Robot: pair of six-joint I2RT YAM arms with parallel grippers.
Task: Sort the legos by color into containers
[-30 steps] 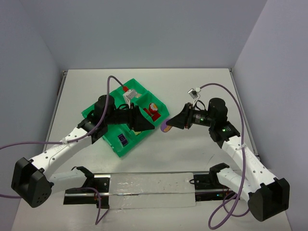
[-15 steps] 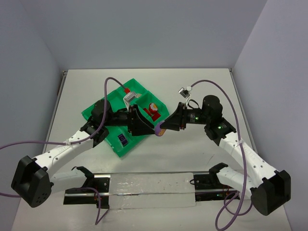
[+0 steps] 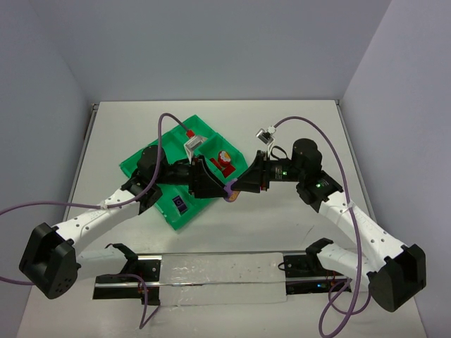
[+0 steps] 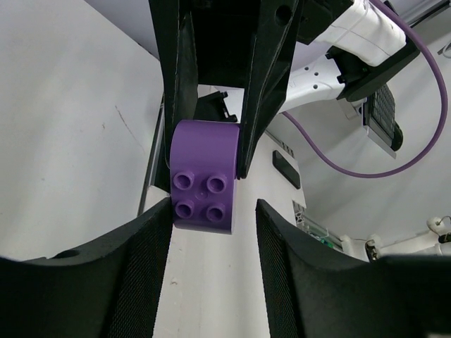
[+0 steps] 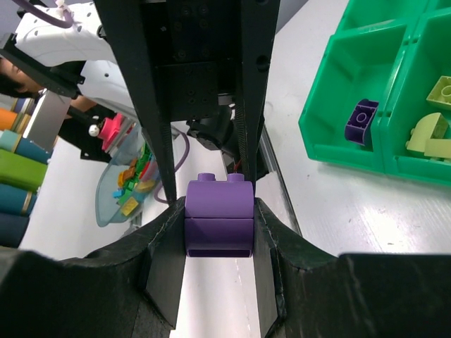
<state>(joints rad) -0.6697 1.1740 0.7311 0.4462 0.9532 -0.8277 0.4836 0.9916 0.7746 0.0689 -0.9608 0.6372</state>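
My right gripper (image 3: 237,188) (image 5: 218,227) is shut on a purple lego (image 3: 229,190) (image 5: 218,213), held above the table just off the green tray's (image 3: 184,222) right edge. My left gripper (image 3: 220,186) (image 4: 213,211) is closing, facing it tip to tip. In the left wrist view the purple lego (image 4: 203,186) sits at my left fingertips, studs towards the camera, close against the left finger (image 4: 144,253) and apart from the right one. The tray holds a purple lego (image 3: 179,205) (image 5: 361,120), red legos (image 3: 225,163) and pale yellow-green legos (image 5: 430,134) in separate compartments (image 5: 331,151).
A metal rail with a clear strip (image 3: 211,271) runs along the table's near edge. A red cable plug on my left wrist camera shows over the tray's far corner. A clear bin of mixed coloured bricks (image 5: 127,176) shows in the right wrist view's background.
My right gripper has carried the purple lego leftwards to the tips of my left gripper. My left gripper has moved in slightly and is now closing on the lego.
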